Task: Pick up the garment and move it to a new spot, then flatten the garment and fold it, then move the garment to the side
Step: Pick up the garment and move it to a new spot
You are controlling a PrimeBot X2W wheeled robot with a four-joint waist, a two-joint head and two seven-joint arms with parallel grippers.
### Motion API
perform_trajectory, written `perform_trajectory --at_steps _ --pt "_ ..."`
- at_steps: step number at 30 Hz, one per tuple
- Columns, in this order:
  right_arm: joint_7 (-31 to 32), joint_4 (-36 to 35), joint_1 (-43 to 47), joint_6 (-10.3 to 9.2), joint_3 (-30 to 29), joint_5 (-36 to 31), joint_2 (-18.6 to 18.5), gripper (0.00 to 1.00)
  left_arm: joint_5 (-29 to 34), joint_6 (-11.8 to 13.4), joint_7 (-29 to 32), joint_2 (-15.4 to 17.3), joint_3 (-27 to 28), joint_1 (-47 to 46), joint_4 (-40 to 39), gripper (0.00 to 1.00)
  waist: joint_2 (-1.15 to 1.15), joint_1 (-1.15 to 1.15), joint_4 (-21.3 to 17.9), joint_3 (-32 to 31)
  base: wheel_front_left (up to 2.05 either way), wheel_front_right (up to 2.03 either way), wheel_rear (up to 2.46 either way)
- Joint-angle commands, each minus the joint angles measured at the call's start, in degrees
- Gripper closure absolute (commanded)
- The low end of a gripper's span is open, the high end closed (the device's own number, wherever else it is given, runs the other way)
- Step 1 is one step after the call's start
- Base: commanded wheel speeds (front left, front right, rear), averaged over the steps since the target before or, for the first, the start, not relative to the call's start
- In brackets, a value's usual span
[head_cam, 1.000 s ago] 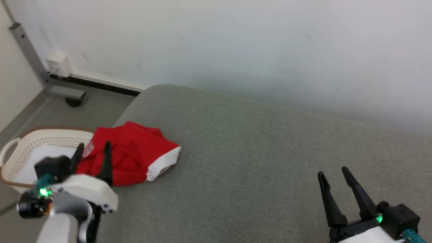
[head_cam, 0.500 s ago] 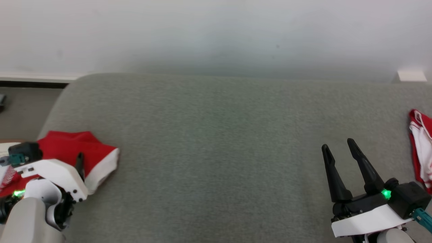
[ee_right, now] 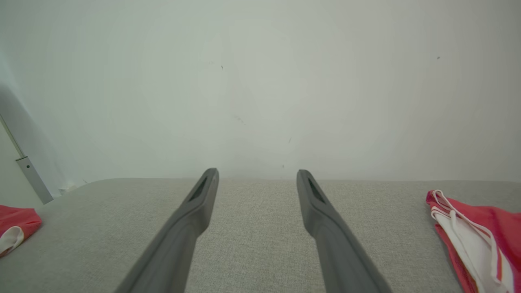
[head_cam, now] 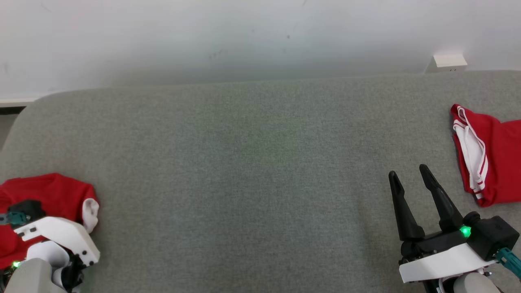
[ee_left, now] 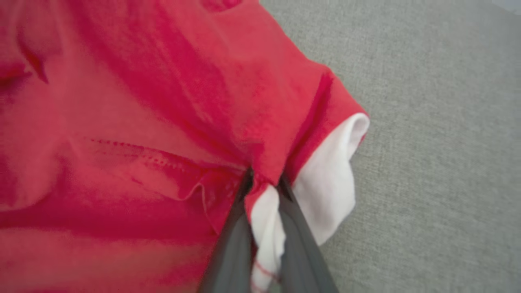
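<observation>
A red garment (head_cam: pixel 44 195) with a white cuff lies crumpled at the left edge of the grey cushion (head_cam: pixel 244 162). In the left wrist view my left gripper (ee_left: pixel 264 181) is shut on a fold of the garment (ee_left: pixel 163 122), pinching red cloth and white trim between its fingers. In the head view its fingers are hidden under the white wrist housing. My right gripper (head_cam: pixel 408 173) hovers open and empty over the cushion at the lower right, its fingers (ee_right: pixel 195 211) spread wide. The garment's cuff (ee_right: pixel 16 224) shows far left in the right wrist view.
A second red garment (head_cam: pixel 492 158) with white striped trim lies folded at the cushion's right edge, also in the right wrist view (ee_right: pixel 480 236). A pale wall (head_cam: pixel 244 36) runs behind, with a small white box (head_cam: pixel 447 62) on it. A metal post (ee_right: pixel 28 171) stands far left.
The head camera has swung right: the basket has left the view and the second garment has come in. My left gripper, open over the garment a second ago, now pinches its cloth.
</observation>
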Motion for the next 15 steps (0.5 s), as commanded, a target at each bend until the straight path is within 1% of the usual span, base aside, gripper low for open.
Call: perform_trajectory --at_steps 1,7,12,15 --pt "0.06 0.24 0.53 -0.12 -0.21 0.04 0.27 0.0 0.53 -0.3 -0.28 -0.78 -0.79 1.37 2.15 1.0 -0.01 -0.01 0.6 -1.05 0.0 0.0 0.0" --pt "0.06 0.86 2.02 -0.12 -0.31 -0.28 0.61 0.0 2.06 -2.11 -5.57 1.23 -3.44 -1.28 1.22 1.0 -0.01 -0.01 2.07 -5.23 0.0 0.0 0.0" --pt "0.06 1.2 3.53 -0.12 -0.81 -0.75 0.45 0.0 3.1 -3.33 -7.07 0.95 -6.59 -2.94 -3.0 1.0 -0.01 -0.01 2.7 -8.94 0.0 0.0 0.0" --pt "0.06 1.56 4.34 -0.12 -0.83 -0.73 0.66 0.0 2.86 -3.74 -7.05 0.19 -8.8 -3.18 -7.2 1.0 -0.01 -0.01 1.93 -10.54 0.0 0.0 0.0"
